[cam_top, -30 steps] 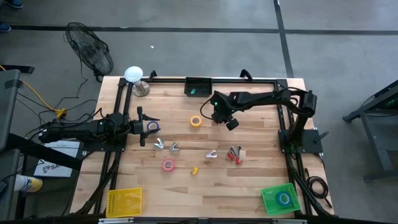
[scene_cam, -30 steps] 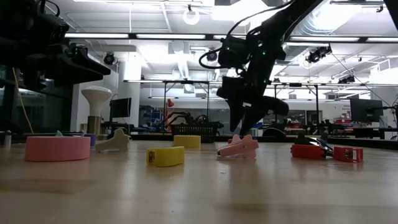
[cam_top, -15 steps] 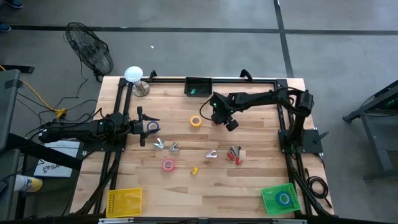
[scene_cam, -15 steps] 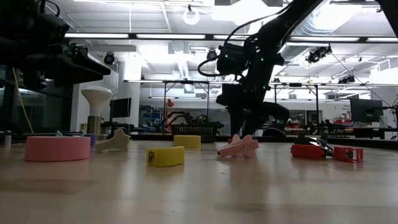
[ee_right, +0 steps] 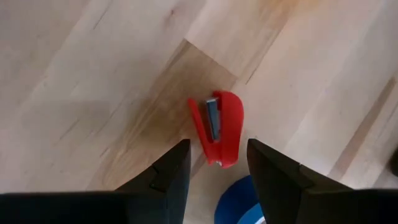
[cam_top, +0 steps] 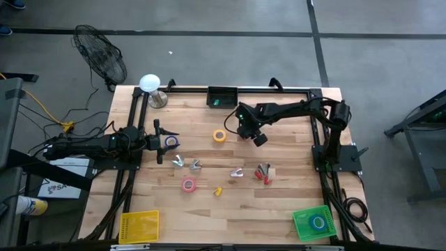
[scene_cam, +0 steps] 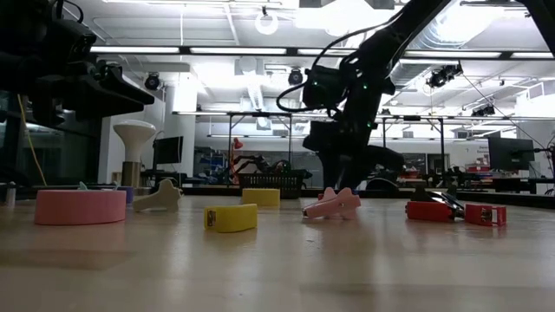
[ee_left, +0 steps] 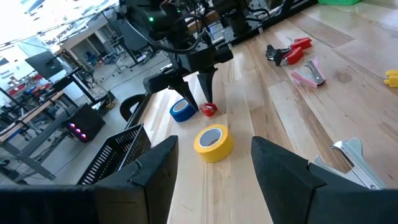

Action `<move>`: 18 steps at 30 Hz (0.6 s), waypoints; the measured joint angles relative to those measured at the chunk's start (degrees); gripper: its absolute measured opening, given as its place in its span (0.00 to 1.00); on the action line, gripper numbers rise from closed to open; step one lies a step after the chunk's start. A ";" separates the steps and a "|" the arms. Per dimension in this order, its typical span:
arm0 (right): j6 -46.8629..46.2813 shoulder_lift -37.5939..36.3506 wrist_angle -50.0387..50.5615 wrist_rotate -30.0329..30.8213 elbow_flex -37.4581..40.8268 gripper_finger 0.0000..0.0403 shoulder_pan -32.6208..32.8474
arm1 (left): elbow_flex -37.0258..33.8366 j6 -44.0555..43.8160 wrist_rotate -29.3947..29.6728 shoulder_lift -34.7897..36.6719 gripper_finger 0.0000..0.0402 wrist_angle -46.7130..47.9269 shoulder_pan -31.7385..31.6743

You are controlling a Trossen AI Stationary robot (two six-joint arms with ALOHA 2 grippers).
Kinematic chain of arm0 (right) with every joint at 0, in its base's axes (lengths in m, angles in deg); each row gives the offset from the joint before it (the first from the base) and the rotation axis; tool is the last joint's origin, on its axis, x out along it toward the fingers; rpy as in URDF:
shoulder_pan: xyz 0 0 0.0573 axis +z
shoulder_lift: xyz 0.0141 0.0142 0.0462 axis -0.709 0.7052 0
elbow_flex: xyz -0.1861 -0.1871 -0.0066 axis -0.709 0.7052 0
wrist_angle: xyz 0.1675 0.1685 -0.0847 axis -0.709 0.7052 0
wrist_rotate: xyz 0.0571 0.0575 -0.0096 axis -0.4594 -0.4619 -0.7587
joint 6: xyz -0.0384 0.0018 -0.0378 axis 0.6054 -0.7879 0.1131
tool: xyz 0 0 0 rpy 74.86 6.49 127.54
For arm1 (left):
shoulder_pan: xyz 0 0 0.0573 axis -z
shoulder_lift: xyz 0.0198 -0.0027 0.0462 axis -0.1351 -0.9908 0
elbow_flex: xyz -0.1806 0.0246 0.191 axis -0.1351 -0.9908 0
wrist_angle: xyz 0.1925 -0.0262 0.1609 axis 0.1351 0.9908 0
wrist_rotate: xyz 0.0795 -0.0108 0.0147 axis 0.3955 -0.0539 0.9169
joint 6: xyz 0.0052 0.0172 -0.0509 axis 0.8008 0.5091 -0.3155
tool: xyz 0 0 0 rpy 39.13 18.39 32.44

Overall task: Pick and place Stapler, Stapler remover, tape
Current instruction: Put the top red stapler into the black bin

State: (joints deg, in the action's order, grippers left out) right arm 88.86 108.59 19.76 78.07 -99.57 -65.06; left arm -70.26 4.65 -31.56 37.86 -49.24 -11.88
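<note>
Fingers of the right gripper [ee_right: 214, 171] stand apart and hold nothing. They frame a small red stapler [ee_right: 219, 134] that lies flat on the wooden surface [ee_right: 93, 74] just ahead of them, which looks like a line-up for a grasp from above. A blue tape roll [ee_right: 239, 202] sits right beside the stapler, cut off by the lower edge of that view. In the left wrist view the same fingers [ee_left: 208, 81] hang over the stapler [ee_left: 208, 109] and blue roll [ee_left: 181, 110], with a yellow tape roll [ee_left: 213, 142] nearer the camera.

In the overhead frame the right gripper [cam_top: 245, 129] is at upper centre and covers the stapler. The left gripper [cam_top: 162, 141], at centre left, waits with fingers parted and empty, near a purplish tape roll [cam_top: 171, 141]. A pink tape roll [cam_top: 188, 185] lies lower centre. Silver pieces [cam_top: 186, 164] look like staple removers. A green basket [cam_top: 313, 224] at lower right already holds something ring-shaped.
</note>
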 joint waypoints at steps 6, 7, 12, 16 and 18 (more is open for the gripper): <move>-0.07 0.79 -0.17 0.00 0.00 0.36 -0.02 | 0.01 0.01 0.00 0.00 0.49 0.00 0.02; -0.09 0.81 -0.17 -0.02 0.00 0.35 -0.02 | -0.01 0.01 0.00 0.02 0.49 0.00 0.02; -0.11 0.85 -0.24 -0.04 0.00 0.29 0.00 | -0.01 0.00 0.00 0.01 0.49 -0.01 0.01; -0.13 0.87 -0.44 0.18 0.00 0.23 0.00 | 0.00 0.00 0.00 0.02 0.49 0.00 0.01; -0.15 0.87 -0.50 0.85 0.00 0.19 0.00 | -0.01 0.00 0.00 0.01 0.49 0.00 0.00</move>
State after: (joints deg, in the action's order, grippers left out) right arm 88.70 109.46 19.26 78.92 -99.57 -65.06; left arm -70.27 4.65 -31.56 37.87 -49.24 -11.88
